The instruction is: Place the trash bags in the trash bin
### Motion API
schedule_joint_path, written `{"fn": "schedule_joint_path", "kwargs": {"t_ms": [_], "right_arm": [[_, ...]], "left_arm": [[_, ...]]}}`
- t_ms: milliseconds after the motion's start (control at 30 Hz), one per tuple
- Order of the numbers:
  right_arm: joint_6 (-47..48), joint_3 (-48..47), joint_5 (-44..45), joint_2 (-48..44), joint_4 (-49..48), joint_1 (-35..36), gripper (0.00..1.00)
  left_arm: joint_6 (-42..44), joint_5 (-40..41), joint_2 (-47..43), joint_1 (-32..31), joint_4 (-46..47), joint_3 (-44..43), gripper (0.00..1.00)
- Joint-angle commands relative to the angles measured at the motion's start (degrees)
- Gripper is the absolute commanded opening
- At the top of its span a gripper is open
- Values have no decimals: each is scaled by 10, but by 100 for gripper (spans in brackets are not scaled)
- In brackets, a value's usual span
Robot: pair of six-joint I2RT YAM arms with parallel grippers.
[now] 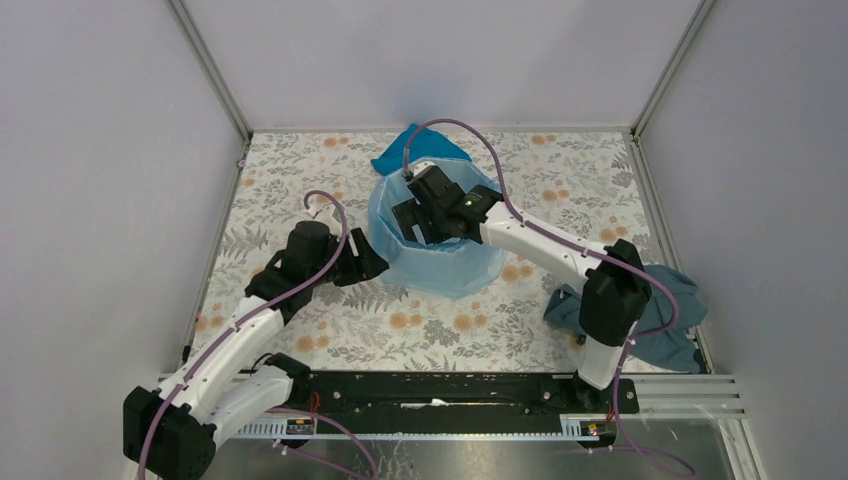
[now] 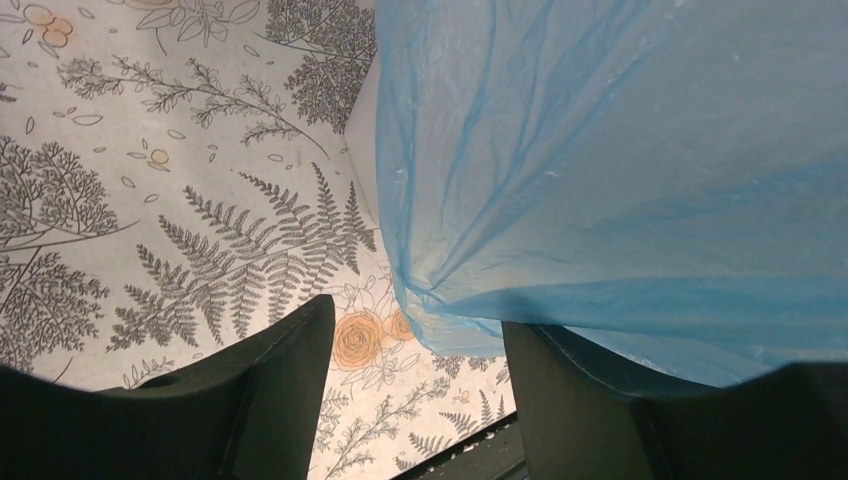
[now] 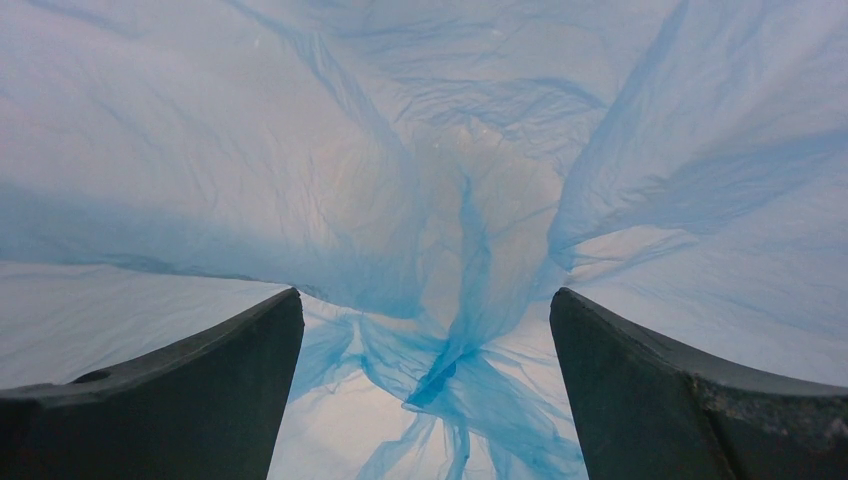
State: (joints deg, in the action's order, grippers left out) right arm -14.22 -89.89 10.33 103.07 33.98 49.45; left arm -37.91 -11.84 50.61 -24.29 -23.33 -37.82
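Note:
The light-blue trash bag (image 1: 455,270) is draped over and into the trash bin in the middle of the table, hiding most of it. A white strip of the bin's wall (image 2: 362,140) shows in the left wrist view beside the bag (image 2: 620,170). My right gripper (image 1: 418,222) reaches down into the bin's mouth. It is open, with the bag's film (image 3: 450,250) all around it and a bunched knot of film between the fingers (image 3: 425,345). My left gripper (image 1: 368,258) is open at the bin's left side. The bag's lower hem hangs over its right finger (image 2: 570,400).
A folded teal cloth (image 1: 415,148) lies right behind the bin. A dull grey-blue cloth (image 1: 655,315) lies at the right, under the right arm's elbow. A black rail (image 1: 440,390) runs along the near edge. Grey walls close in the floral table (image 1: 300,190).

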Motion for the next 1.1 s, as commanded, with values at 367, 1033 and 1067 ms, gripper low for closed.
{"fn": "schedule_joint_path", "kwargs": {"t_ms": [367,1033,1067], "right_arm": [[-1,-68,13,-43,-21,-2,100],[40,-42,46,-249,46,-2,100],[41,-41,48,-259,49,-3,100]], "left_arm": [[9,-2,33,-1,71,2,65],[26,115,-82,-2,-111,-86,78],[27,113,-91,-2,-111,-90,80]]}}
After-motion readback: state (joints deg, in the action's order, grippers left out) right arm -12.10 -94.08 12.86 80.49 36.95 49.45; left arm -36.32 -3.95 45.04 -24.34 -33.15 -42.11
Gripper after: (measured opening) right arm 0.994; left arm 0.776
